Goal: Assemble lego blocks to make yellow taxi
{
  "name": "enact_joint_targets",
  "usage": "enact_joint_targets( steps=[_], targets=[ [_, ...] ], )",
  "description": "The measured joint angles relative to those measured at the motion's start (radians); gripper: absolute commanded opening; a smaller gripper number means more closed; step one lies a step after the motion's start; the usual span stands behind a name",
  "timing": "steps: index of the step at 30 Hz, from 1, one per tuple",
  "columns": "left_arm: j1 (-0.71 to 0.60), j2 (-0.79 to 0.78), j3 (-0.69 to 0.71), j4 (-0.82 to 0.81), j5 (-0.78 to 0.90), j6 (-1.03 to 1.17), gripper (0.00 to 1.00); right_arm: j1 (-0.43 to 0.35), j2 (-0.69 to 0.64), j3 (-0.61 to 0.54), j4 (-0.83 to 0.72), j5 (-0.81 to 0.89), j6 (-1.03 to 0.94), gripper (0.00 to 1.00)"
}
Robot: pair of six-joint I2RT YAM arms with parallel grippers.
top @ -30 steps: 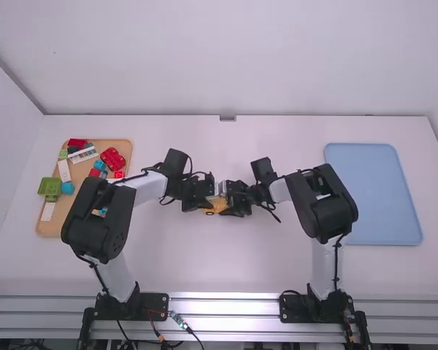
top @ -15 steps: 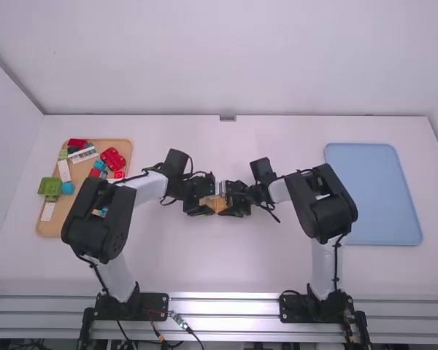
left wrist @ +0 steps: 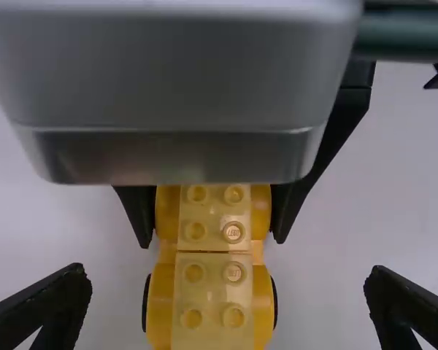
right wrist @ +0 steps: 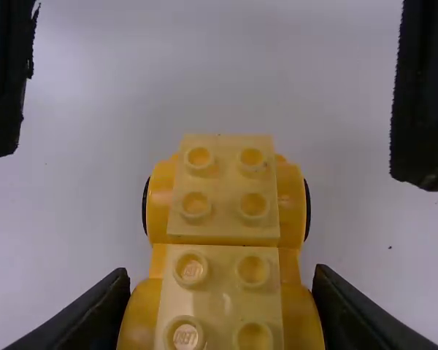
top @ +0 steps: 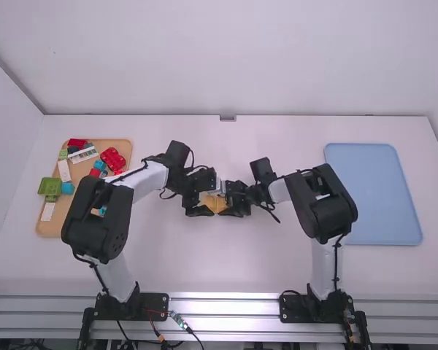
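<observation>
Around the far end of the yellow car [top: 216, 203], at mid-table, my left gripper [top: 204, 197] stands open. From the other side my right gripper [top: 234, 200] is shut on the car. In the left wrist view the car [left wrist: 213, 302] lies between the widely spread fingers of my left gripper [left wrist: 228, 284], not touching them. Two pale yellow studded blocks [left wrist: 214, 219] sit end to end along its top; dark wheels show at its sides. In the right wrist view my right gripper [right wrist: 221, 286] holds the near end of the car [right wrist: 223, 211] by its sides.
On the left, a wooden tray [top: 117, 152] bears red, blue, white and green pieces, with a green piece [top: 50, 188] over its left edge. A blue tray [top: 372, 193] lies on the right. The two arms' wrists face each other closely.
My left gripper's fingers have spread apart around the car, and its wrist has shifted slightly. More of the yellow body shows between the grippers. The right arm has kept still.
</observation>
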Motion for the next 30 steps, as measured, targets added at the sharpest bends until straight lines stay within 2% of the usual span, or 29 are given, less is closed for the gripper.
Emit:
enact_joint_targets(
  steps=[7,14,22,30],
  targets=[
    [0.038,0.000,-0.006,0.064,0.071,0.015,0.99,-0.003,0.000,0.000,-0.001,-0.001,0.000,0.36],
    [0.166,0.000,-0.059,0.067,0.249,0.087,0.99,-0.003,0.000,0.000,0.000,-0.001,0.003,0.36],
    [0.089,0.000,-0.084,0.094,0.253,0.141,0.99,-0.003,0.000,0.000,0.001,0.000,0.012,0.36],
    [0.118,-0.001,-0.084,0.121,0.251,0.080,0.99,-0.003,0.000,0.000,0.003,0.003,0.027,0.36]
  ],
)
